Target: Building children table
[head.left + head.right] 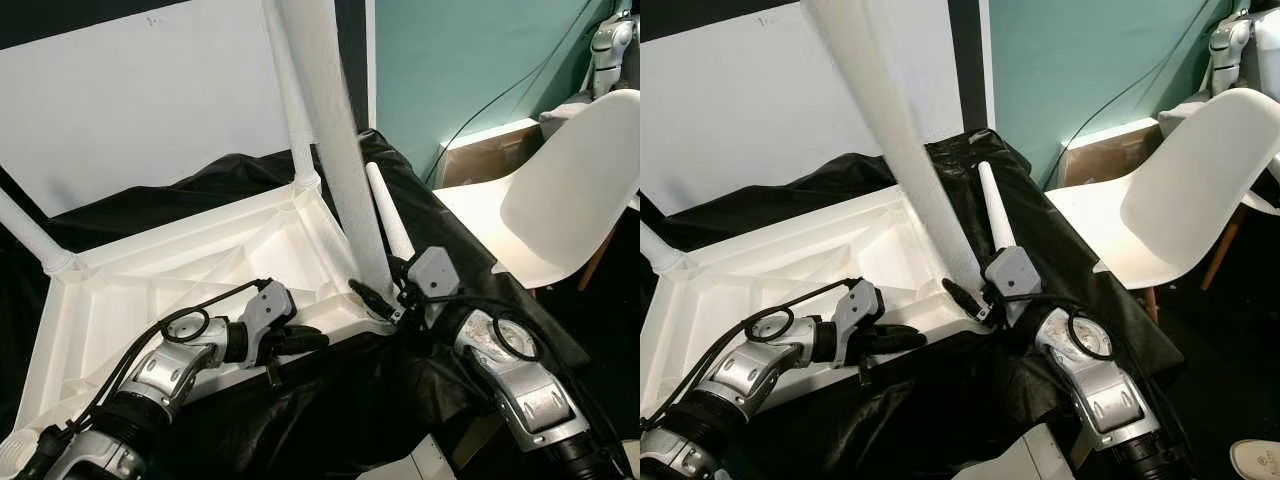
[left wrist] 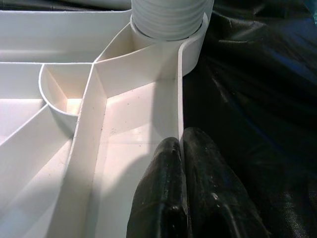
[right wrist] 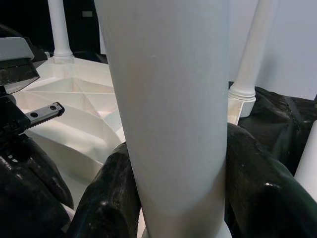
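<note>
The white plastic table top lies upside down on a black cloth. A thick white leg stands in its near right corner socket, and my right gripper is shut on that leg's base. In the right wrist view the black fingers press both sides of the leg. My left gripper is shut on the table's near rim; its fingers pinch the thin wall just short of the socket. Two more legs stand in other corners. A loose leg lies on the cloth.
A white shell chair stands close on the right, with a cardboard box behind it by the teal wall. A white board leans behind the table. Another robot's arm is at the top right.
</note>
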Controlling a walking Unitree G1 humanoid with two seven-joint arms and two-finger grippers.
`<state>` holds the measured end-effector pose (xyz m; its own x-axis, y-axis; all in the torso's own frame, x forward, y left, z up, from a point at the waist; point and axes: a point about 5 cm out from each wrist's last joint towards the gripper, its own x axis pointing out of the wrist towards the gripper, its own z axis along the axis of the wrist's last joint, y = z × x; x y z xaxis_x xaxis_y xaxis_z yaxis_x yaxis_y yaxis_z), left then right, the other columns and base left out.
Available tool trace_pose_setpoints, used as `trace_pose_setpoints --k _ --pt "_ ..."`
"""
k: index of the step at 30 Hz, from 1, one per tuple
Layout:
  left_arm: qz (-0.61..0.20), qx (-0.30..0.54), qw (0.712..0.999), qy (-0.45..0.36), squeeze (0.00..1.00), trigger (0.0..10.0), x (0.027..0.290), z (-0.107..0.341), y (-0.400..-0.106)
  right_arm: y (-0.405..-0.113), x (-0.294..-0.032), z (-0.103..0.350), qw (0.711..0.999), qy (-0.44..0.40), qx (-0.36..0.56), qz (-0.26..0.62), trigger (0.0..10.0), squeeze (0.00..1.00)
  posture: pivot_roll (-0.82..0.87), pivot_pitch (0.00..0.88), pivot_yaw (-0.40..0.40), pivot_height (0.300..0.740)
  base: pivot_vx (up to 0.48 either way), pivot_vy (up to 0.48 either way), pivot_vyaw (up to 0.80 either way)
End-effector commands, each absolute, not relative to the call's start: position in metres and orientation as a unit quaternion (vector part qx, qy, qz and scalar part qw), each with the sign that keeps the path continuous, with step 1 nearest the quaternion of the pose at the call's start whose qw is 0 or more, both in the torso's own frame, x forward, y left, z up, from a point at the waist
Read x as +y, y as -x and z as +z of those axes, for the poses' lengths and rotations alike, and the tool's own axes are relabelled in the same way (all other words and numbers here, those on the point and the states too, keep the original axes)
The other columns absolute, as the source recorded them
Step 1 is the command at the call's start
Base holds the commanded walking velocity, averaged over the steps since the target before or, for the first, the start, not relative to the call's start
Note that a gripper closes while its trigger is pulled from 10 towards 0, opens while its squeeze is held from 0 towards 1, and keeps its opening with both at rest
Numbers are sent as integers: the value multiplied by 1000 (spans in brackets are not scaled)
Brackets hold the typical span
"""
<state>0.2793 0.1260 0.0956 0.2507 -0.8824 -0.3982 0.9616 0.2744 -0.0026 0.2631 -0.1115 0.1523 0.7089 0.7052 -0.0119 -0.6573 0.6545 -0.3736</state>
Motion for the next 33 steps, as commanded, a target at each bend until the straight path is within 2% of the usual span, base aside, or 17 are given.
trace_pose_setpoints --k 1,12,21,27,33 --pt "-563 198 792 -132 0 10000 133 82 -279 -260 -114 136 904 169 -21 392 10000 0 -96 0 108 740 0 0 0" --pt "-563 195 792 -136 0 10000 134 81 -280 -260 -121 126 904 167 4 393 10000 0 -96 0 110 740 0 0 0" --pt "-566 190 790 -141 0 10000 133 83 -282 -266 -122 120 940 45 58 332 10000 0 -101 0 119 740 0 0 0" --pt "-568 189 789 -141 0 10000 132 84 -282 -271 -117 127 939 13 87 334 10000 0 -102 0 119 740 0 0 0" --pt "-567 187 790 -140 0 10000 132 84 -284 -273 -116 127 927 22 126 353 10000 0 -102 0 116 740 0 0 0"
